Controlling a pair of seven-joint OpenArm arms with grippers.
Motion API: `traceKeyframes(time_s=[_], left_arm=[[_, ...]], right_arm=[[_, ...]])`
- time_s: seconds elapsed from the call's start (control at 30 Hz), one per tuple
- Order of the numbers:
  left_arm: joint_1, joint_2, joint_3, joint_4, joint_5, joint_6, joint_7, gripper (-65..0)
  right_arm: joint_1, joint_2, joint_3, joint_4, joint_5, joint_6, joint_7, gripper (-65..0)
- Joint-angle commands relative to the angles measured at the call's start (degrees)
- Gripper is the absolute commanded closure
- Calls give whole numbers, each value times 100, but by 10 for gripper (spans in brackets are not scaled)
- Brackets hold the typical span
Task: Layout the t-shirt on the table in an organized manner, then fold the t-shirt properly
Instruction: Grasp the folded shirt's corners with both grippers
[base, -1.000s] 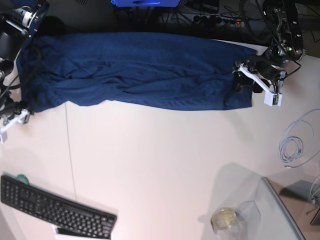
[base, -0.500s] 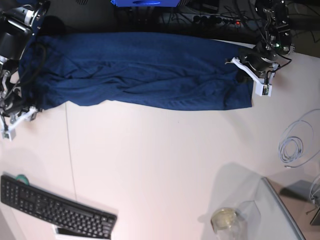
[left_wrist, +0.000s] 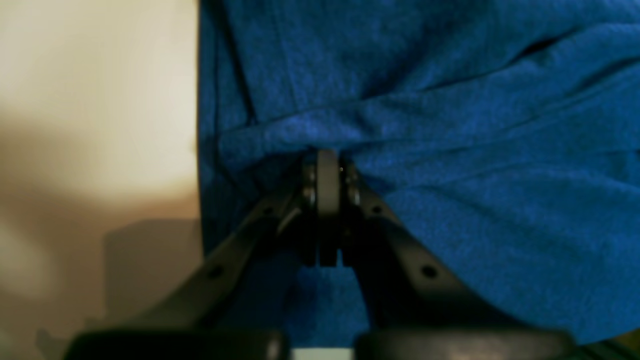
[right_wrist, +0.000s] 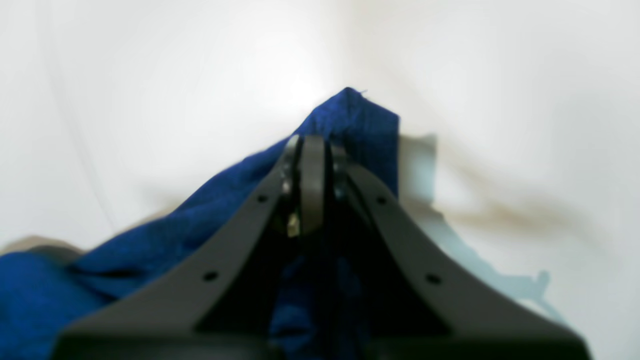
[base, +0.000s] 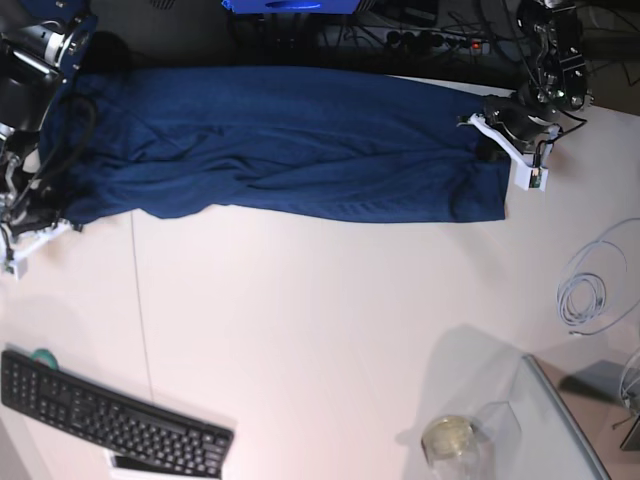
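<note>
Base view, t-shirt (base: 280, 140) spread along table (base: 330, 340), both grippers pinching its ends

t-shirt (base: 290, 140): plain navy blue, no print, reads brighter blue in both wrist views. worktop (base: 330, 330): white to cream, thin dark seam line. keyboard (base: 110, 415): black. cable coil (base: 590, 290): light grey. left tool (left_wrist: 327, 200) and right tool (right_wrist: 311, 185): black fingers.

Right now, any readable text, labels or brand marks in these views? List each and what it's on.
None readable.
t-shirt: plain navy, no print.
keyboard: key legends too small to read.
blue object at the top edge: no legible marking.
Wrist views: blurred, no text.
</note>
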Motion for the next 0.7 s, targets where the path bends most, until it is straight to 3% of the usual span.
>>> traceKeyframes(time_s=[0.0, 0.2, 0.27, 0.4, 0.5, 0.67], left_arm=[[40, -60, -24, 49, 41, 25, 21, 0], [48, -42, -24, 49, 41, 25, 21, 0], [48, -42, -24, 49, 41, 25, 21, 0], [48, -42, -24, 49, 41, 25, 21, 0], [48, -51, -24, 49, 41, 34, 21, 0], [48, -51, -24, 49, 41, 34, 21, 0]], right_arm=[[90, 102, 22, 162, 48, -69, 115, -6], [-165, -56, 30, 891, 39, -254, 79, -6], [-165, -73, 30, 891, 31, -421, 71, -6], [-200, -117, 30, 874, 22, -456, 71, -6], [-200, -117, 30, 874, 48, -843, 71, -6], [-200, -117, 30, 874, 48, -1194, 71, -15]])
